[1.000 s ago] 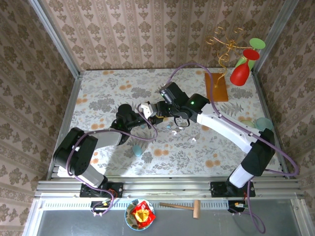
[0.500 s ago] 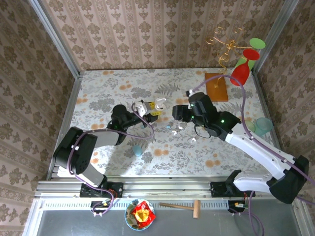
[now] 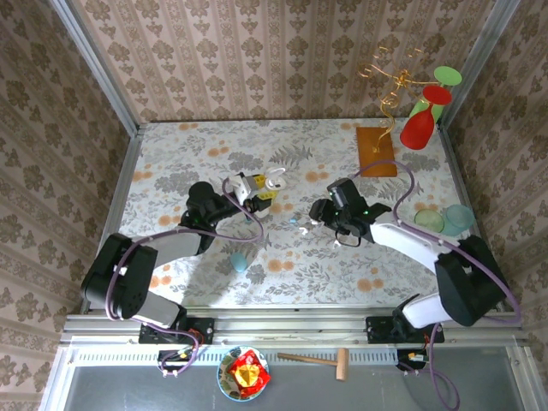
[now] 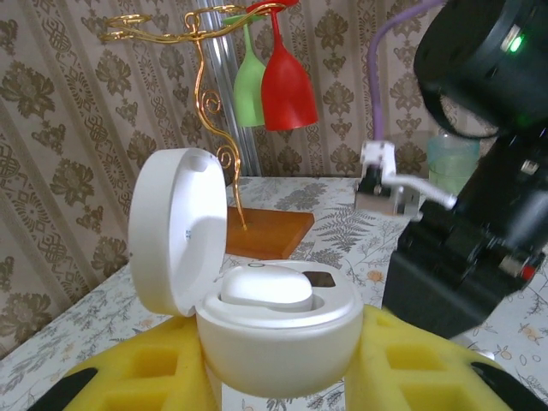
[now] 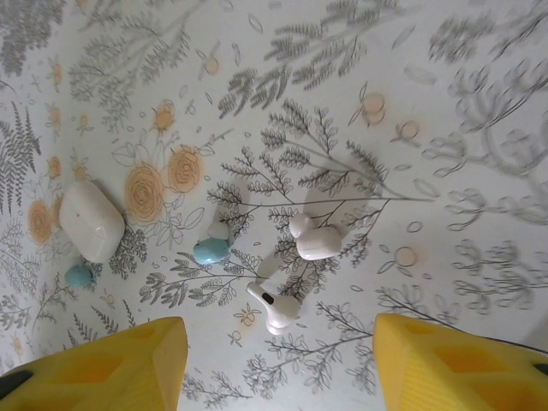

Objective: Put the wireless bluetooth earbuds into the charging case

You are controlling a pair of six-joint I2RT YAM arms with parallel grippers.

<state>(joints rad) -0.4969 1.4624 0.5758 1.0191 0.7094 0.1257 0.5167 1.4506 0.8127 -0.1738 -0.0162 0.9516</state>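
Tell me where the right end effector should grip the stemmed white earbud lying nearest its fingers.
Likely across its narrow body, coming straight down. The stemmed white earbud lies flat on the table, apart from its neighbours, with bare cloth on both long sides. The right end effector hangs open above it, one finger on each side.

Right gripper [image 5: 278, 336]: yellow fingers [image 5: 107, 368] stood wide apart, with nothing held between them.
Cloth [image 5: 445, 128]: floral, lay flat under everything.
White earbud [image 5: 312, 242]: lay near the middle.
Stemmed earbud [image 5: 272, 306]: white, lay just beside the first.
Blue earbud [image 5: 210, 250]: lay to their left, apart from both.
Case [image 5: 90, 220]: white, closed, lay further left.
Blue piece [image 5: 79, 275]: lay just beside the case, too small to identify.
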